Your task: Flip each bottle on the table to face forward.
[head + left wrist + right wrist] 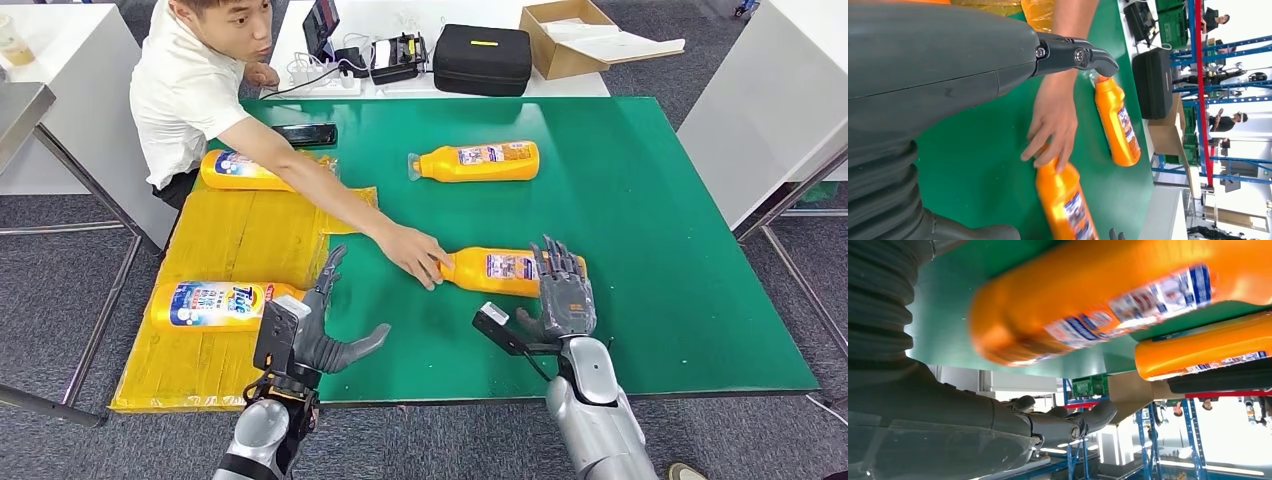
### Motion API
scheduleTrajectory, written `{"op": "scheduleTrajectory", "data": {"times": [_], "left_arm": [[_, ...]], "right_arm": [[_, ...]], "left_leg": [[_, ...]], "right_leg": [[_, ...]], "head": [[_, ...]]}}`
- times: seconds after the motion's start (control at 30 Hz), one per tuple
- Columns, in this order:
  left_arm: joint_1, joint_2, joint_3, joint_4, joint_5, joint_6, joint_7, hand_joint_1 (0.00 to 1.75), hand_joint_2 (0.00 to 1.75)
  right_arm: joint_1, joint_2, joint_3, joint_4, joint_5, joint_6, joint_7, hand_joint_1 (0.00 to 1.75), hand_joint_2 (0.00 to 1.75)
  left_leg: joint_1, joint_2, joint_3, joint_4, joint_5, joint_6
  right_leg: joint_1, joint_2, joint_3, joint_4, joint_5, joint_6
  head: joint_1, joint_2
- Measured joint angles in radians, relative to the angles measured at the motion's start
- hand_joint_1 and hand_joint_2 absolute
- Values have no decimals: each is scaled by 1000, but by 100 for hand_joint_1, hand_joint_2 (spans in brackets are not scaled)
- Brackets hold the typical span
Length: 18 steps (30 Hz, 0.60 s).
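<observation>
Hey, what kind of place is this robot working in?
Probably a robotics lab or test workshop: a green table with orange bottles, blue metal racks, and electronics beside a black case behind.

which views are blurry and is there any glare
Right wrist view: the near bottle is smeared with blur, its label unreadable, and the windows behind are blown out. Left wrist view: the near bottle is soft, the background overexposed. Head view: sharp, evenly lit.

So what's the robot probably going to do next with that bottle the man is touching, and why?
Probably wait a moment. The person's hand rests on the neck end of the nearest bottle, while the right hand is at its base end with fingers spread, not gripping. Once the person lets go, closing on it seems sensible.
</observation>
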Motion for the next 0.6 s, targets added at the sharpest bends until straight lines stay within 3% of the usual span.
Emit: {"op": "scheduleTrajectory", "data": {"times": [0.6], "left_arm": [[12,0,-2,-16,-12,0,-9,0,175]], "right_arm": [[22,-8,-1,-15,24,17,10,0,175]], "left_leg": [[0,0,0,0,0,0]], "right_leg": [[0,0,0,0,0,0]], "head": [[0,0]]}}
